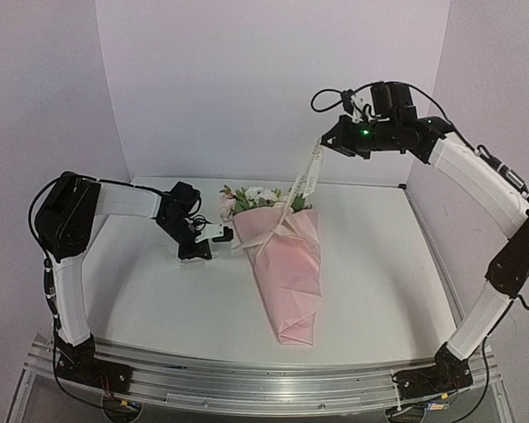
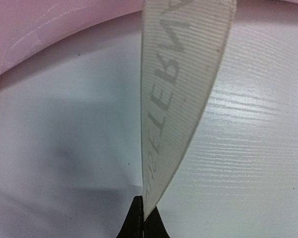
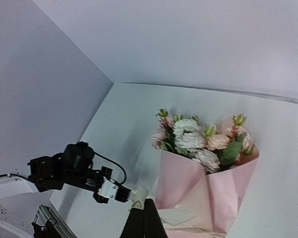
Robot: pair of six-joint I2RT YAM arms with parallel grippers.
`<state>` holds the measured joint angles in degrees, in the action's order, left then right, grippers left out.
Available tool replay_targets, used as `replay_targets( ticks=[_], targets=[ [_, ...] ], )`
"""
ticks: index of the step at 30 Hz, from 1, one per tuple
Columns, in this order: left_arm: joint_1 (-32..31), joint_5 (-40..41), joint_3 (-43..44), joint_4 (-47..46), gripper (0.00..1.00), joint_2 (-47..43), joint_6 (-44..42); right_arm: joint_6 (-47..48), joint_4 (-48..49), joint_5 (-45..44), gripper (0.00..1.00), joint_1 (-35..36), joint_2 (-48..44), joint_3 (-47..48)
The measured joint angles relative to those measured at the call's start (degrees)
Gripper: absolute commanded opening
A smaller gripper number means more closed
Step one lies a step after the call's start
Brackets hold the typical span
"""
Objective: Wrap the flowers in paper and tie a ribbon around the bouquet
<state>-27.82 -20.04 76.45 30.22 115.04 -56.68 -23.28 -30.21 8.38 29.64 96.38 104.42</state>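
The bouquet lies on the table, its pink and white flowers at the far end and the pink paper tapering toward me. The cream ribbon crosses the cone's upper part and rises steeply to my right gripper, which hangs high above the flowers, shut on it. My left gripper sits low at the cone's left edge. In the left wrist view the lettered ribbon is pinched between the black fingertips of the shut gripper. My right gripper shows a cream ribbon curl at its tips.
White walls stand close behind and at both sides of the white table. The left arm stretches low across the table's left part. A metal rail runs along the near edge.
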Motion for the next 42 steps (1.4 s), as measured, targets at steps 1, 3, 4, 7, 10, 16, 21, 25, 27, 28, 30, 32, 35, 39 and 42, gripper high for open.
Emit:
replay_targets(
  ticks=[1,3,4,7,10,16,21,25,27,28,30,32,35,39,42],
  targets=[
    [-0.4,-0.4,1.0,0.5,0.0,0.0,0.3,0.2,-0.2,-0.1,0.0,1.0,0.2,1.9],
    [-1.3,-1.4,3.1,1.2,0.0,0.0,1.0,0.8,-0.6,-0.2,0.0,3.1,0.6,6.4],
    [-1.9,-1.9,4.4,1.4,0.0,0.0,1.4,1.1,-0.7,-0.3,0.0,4.1,0.9,8.7],
    [-3.4,-3.5,8.1,2.6,0.0,0.0,2.6,1.7,-0.7,-0.4,0.0,6.1,1.9,14.7],
    [-4.6,-5.3,11.5,3.7,0.0,0.0,4.1,2.2,-0.3,-0.6,0.0,7.5,3.0,18.2],
    [-4.8,-7.6,16.1,4.9,0.0,0.7,6.8,2.9,-1.3,-0.9,0.0,10.1,7.3,23.7],
    [-4.7,-5.7,15.5,4.1,0.0,1.4,6.5,3.6,-1.8,-1.7,0.0,10.9,8.1,23.4],
    [-4.5,-0.6,6.9,0.8,0.0,1.3,3.5,0.8,-1.1,-2.7,0.0,4.9,3.6,13.4],
    [-4.2,2.0,1.0,-0.6,0.0,1.3,1.6,-0.6,-1.7,-3.8,0.0,0.0,1.3,8.3],
    [-3.9,2.7,-1.2,-1.6,0.0,1.0,0.8,-1.3,-2.1,-4.5,0.0,-3.0,0.2,5.7],
    [-3.1,3.9,-2.7,-2.9,0.0,0.4,-0.3,-2.5,-3.0,-6.1,0.0,-8.4,-1.4,1.0],
    [-2.2,4.8,-3.2,-4.8,0.0,0.4,-0.6,-3.6,-3.6,-7.9,0.0,-13.3,-3.0,-3.5],
    [-1.0,5.5,-4.7,-7.7,0.0,-0.1,-1.0,-5.2,-4.5,-9.7,0.0,-18.5,-6.6,-10.6],
    [0.6,6.3,-8.1,-11.5,0.0,-1.8,-2.1,-6.8,-6.0,-10.2,0.0,-24.5,-12.1,-18.7],
    [3.2,6.4,-9.3,-13.6,0.0,-2.3,-2.5,-7.1,-6.7,-9.6,0.0,-28.3,-14.9,-23.4]
  ],
)
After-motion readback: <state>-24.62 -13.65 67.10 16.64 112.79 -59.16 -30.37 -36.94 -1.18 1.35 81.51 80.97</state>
